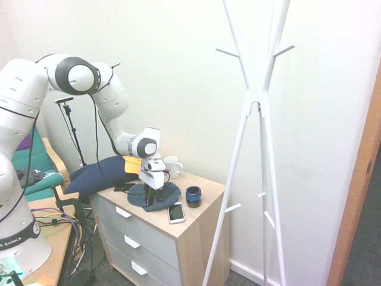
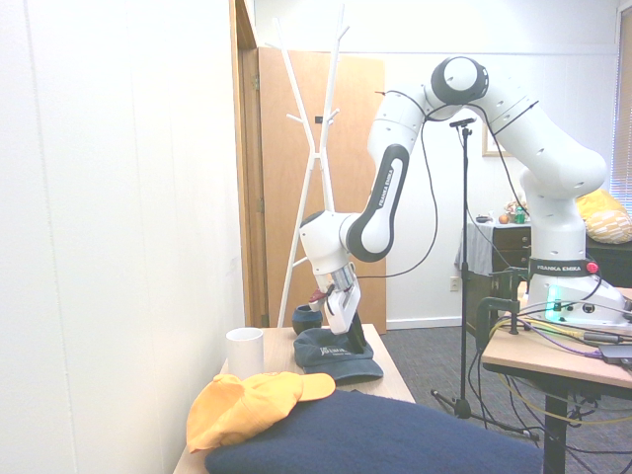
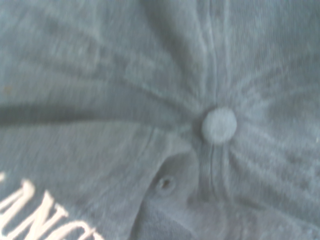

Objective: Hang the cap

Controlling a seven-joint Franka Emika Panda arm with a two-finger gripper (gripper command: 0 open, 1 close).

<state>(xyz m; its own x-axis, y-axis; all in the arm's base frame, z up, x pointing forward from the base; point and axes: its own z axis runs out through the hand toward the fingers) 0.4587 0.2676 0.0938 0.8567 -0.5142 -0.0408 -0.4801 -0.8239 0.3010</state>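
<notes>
Navy cap [image 1: 156, 197], gripper [image 1: 150, 201] pressed on crown

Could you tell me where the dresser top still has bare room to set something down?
Bare wood shows on the light wooden dresser top beyond the dark blue cup, toward the coat-rack corner. Around the navy cap, white phone and white mug it is crowded.

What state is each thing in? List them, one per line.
cap: lying on the dresser, not hung, gripper pressed into its crown
gripper: down on the cap, fingers hidden in the fabric
coat rack: upright, pegs bare
drawers: shut
mug: upright
phone: flat, screen dark
</notes>
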